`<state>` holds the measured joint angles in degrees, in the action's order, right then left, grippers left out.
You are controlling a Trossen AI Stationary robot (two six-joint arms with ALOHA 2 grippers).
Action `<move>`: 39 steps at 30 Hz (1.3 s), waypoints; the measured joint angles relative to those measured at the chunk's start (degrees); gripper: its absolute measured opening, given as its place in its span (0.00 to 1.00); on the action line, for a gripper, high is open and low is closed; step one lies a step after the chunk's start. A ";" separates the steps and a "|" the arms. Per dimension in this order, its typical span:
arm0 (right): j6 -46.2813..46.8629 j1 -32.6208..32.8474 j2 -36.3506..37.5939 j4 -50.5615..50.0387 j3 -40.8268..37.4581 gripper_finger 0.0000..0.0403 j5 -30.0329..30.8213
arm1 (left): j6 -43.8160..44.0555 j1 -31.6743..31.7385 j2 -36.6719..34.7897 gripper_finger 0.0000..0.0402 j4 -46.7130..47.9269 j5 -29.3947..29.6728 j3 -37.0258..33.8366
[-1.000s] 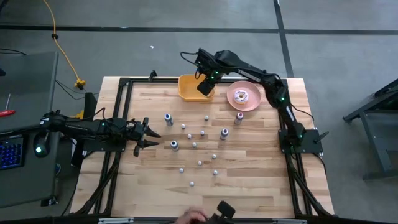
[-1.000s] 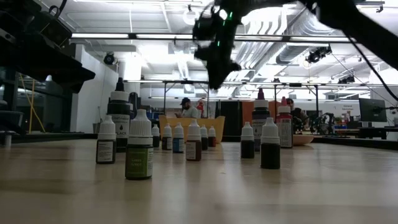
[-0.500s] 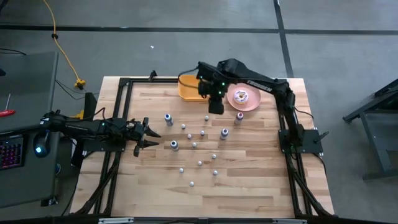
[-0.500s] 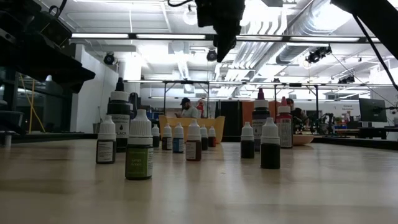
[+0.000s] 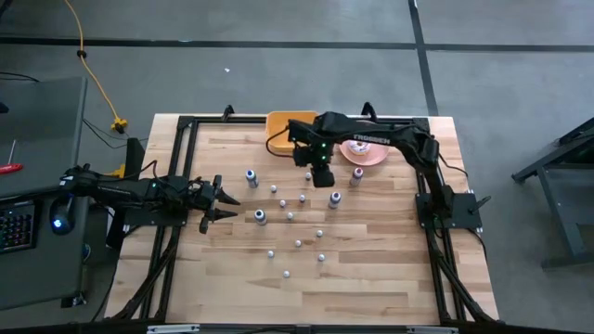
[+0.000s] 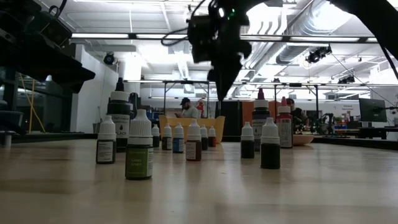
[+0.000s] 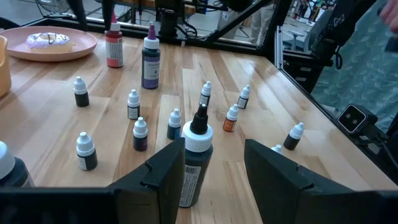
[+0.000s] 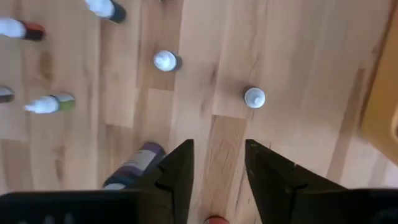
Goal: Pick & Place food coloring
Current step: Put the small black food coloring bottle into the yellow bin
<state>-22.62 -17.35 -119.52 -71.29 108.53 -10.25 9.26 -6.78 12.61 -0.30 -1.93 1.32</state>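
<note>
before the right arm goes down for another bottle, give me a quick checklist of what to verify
1. Right gripper empty: ok, nothing shows between its fingers.
2. Jaws apart enough for a small cap: ok, a clear gap shows in the right wrist view.
3. Target lined up: not ok, the nearest small bottle sits ahead of the gap, off to one side.
4. Neighbours clear: cannot tell, a purple bottle lies right beside one finger.
5. Yellow bin reachable: ok, behind the gripper at the table's far edge.
6. Left gripper out of the way: ok, parked at the left side.

Light wood table (image 5: 371, 269), smooth matt; glossy plastic bottles (image 7: 193, 165).
</note>
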 joint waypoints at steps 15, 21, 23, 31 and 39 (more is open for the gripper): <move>0.28 -0.26 0.00 19.03 -13.09 0.45 2.61 | 0.00 0.01 0.01 0.41 0.00 0.00 0.00; 1.16 -0.37 0.00 23.53 -15.97 0.46 2.85 | 0.02 0.00 0.00 0.41 0.00 0.00 0.00; 1.60 -0.39 0.00 24.75 -16.87 0.46 2.98 | 0.02 0.01 0.02 0.41 -0.02 0.00 0.00; 4.57 -0.67 0.00 28.54 -18.45 0.45 3.29 | 0.01 -0.01 0.00 0.41 -0.01 0.00 0.00; 4.67 -0.67 0.00 27.98 -18.42 0.40 3.96 | 0.02 0.02 0.01 0.41 0.00 0.00 0.00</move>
<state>-17.95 -18.02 -119.52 -43.30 90.11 -6.28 9.28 -6.76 12.62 -0.30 -1.93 1.32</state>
